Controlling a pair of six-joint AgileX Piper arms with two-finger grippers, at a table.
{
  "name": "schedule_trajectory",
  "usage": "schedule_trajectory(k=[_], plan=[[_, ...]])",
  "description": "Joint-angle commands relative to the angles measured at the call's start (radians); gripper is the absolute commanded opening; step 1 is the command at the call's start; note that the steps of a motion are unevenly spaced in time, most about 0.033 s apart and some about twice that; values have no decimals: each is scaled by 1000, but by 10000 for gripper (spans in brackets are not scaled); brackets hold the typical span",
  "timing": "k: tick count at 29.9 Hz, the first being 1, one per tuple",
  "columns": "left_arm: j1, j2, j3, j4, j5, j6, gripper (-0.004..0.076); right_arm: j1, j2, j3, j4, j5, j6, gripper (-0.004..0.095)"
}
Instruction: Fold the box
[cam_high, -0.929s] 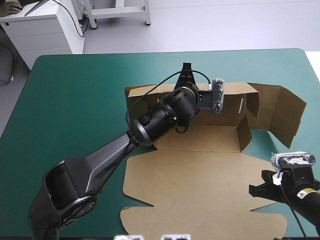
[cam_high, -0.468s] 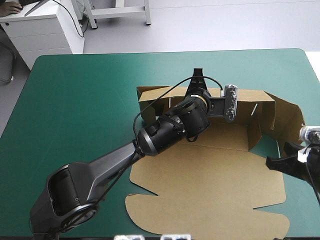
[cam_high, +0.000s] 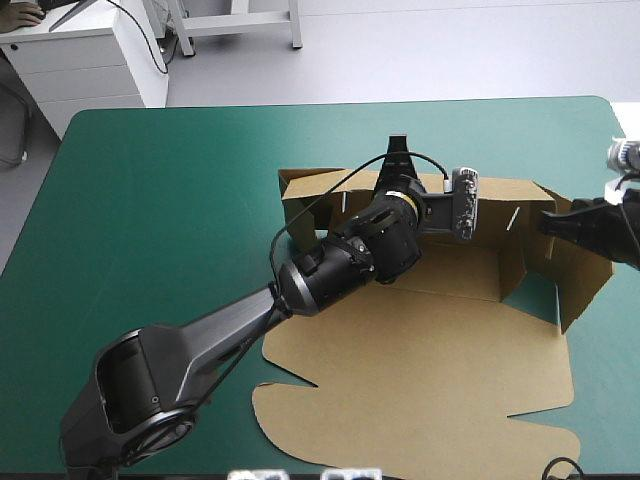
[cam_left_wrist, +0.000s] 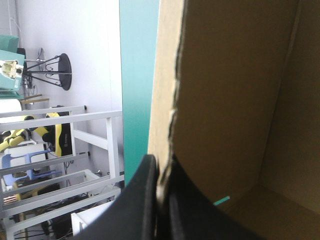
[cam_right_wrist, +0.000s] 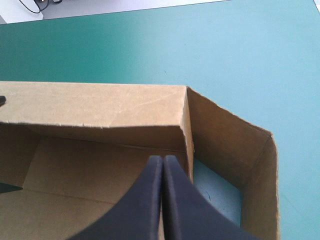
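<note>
The teal-green counter (cam_high: 150, 200) carried the brown box (cam_high: 420, 370), with far more bare cover to the box's left than to its right. The box's far wall and end walls stood raised, and its lid lay flat on the near side. The left gripper (cam_left_wrist: 161, 165) pinched the far wall's top edge between its fingers (cam_left_wrist: 142, 200). The right gripper (cam_right_wrist: 162, 159), fingers pressed together, hovered at the box's right end. I judged the task roughly half done, with the right end's outer flaps not yet tucked.

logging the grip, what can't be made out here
left wrist view: most of the box, cut off; the wall in the left pincer fills it
right wrist view: whether the right pincer touches the corner; its fingers cover the spot
high view: some box floor, under the left arm
</note>
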Motion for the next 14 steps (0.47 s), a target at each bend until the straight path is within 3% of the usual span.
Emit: schedule_trajectory(k=[1,14], plan=[[-33,-59,15,117,-60,-63,-8,3,69,-95,24,-45,5,-18],[-72,-59,94,202,-66,-137,-8,-44,306,-174,12,-27,38,-18]])
